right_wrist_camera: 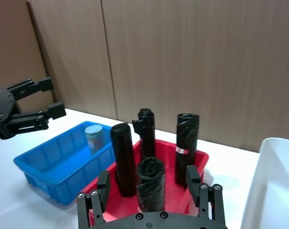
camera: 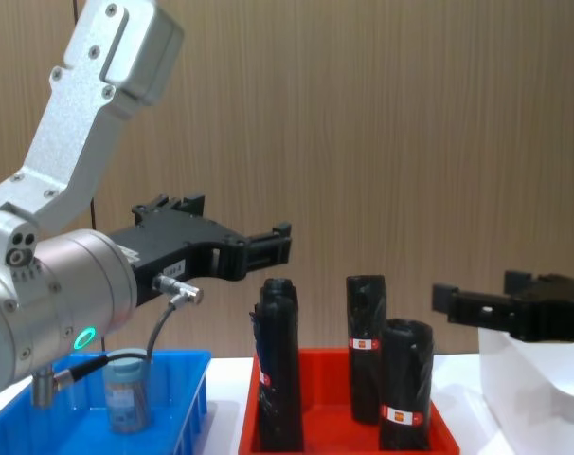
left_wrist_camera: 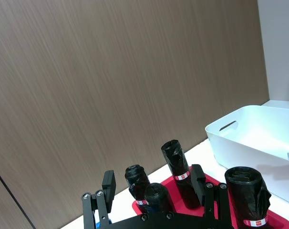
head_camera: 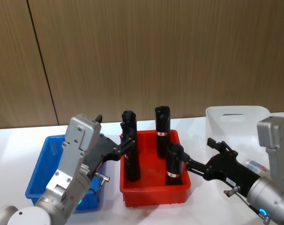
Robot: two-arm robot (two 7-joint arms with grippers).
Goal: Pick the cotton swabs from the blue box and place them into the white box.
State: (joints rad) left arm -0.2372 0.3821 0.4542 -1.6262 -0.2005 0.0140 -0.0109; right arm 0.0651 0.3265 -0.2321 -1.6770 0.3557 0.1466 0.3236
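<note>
- Head view: left tool [head_camera: 127,140] hangs with its fingers parted and nothing between them, out past the inner wall of the blue box [head_camera: 41,173] and over the near edge of the red tray [head_camera: 153,187]; right tool [head_camera: 202,165], also spread and holding nothing, hovers between the red tray and the white box [head_camera: 235,115]; a cotton swab jar [head_camera: 257,165] lies in the white box, half hidden behind the right arm.
- Left wrist view: left tool [left_wrist_camera: 154,188] points at the black rolls [left_wrist_camera: 175,164] and at the white box [left_wrist_camera: 259,138] beyond them; so it faces away from the blue box.
- Right wrist view: a cotton swab jar [right_wrist_camera: 94,137] stands upright in the blue box [right_wrist_camera: 58,164], against the wall next to the red tray [right_wrist_camera: 201,160]; left tool [right_wrist_camera: 32,102] hovers above that box and well above the jar; right tool [right_wrist_camera: 151,183] sits well apart, across the tray.
- Chest view: same jar [camera: 128,391] stands upright, long axis vertical, below and behind the left tool [camera: 268,245]; by my reading the left arm is much nearer and must draw back and descend over the lid; right tool [camera: 457,301] is parted.
</note>
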